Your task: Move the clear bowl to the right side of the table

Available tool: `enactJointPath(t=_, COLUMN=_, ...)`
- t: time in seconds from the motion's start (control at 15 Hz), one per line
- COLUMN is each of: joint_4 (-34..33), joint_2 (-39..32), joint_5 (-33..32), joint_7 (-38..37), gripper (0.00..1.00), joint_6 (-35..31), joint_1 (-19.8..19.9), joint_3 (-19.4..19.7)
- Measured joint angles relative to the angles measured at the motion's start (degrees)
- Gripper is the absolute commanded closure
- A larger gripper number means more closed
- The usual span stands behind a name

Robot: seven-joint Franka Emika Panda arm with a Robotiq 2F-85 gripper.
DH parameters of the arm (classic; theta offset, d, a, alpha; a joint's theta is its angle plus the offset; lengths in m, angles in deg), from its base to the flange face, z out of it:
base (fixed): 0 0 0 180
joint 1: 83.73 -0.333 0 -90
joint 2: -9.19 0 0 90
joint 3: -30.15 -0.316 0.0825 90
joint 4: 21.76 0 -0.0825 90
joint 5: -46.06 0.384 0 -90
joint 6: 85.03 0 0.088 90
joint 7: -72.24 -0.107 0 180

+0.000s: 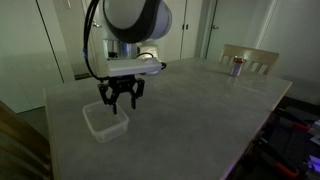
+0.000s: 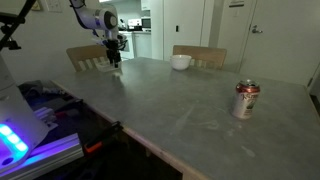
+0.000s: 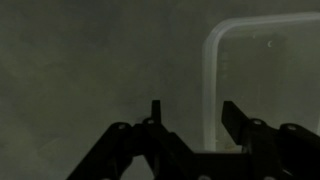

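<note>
The clear bowl [image 1: 104, 122] is a squarish see-through container on the grey table [image 1: 190, 100], near its corner. In the wrist view its thick rim [image 3: 212, 90] runs down between my fingers, with the bowl's inside to the right. My gripper [image 1: 121, 100] hangs just above the bowl's edge, open, straddling the rim [image 3: 192, 112]. In an exterior view the gripper [image 2: 115, 60] is at the far corner of the table [image 2: 170, 100]; the bowl shows only faintly there.
A small metallic can [image 2: 246, 99] stands near the table's edge, also in an exterior view [image 1: 237, 66]. A white round bowl [image 2: 181, 62] sits at the far side. Wooden chairs [image 2: 200, 55] stand behind the table. A lit device [image 2: 20, 135] is beside it.
</note>
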Motion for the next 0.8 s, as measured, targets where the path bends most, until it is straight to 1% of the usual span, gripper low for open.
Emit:
enactJointPath(t=0.27, joint_4=0.07, joint_2=-0.51, joint_5=1.28, joint_7=0.01, gripper=0.94, joint_6=0.0, joint_1=0.0, joint_3=-0.02)
enactJointPath(t=0.33, joint_4=0.07, joint_2=-0.51, joint_5=1.34, joint_7=0.03, gripper=0.98, joint_6=-0.02, joint_1=0.0, joint_3=-0.04)
enactJointPath(t=0.47, joint_4=-0.04, joint_2=-0.5, joint_5=1.34, joint_7=0.28, gripper=1.0, joint_6=-0.05, joint_1=0.06, joint_3=-0.04)
enactJointPath(t=0.6, joint_4=-0.13, joint_2=-0.41, joint_5=1.34, joint_7=1.09, gripper=0.98, joint_6=-0.06, joint_1=0.31, joint_3=-0.02)
enactJointPath(t=0.8, joint_4=-0.11, joint_2=-0.19, joint_5=1.34, joint_7=2.89, gripper=0.98, joint_6=-0.05, joint_1=1.4, joint_3=0.25)
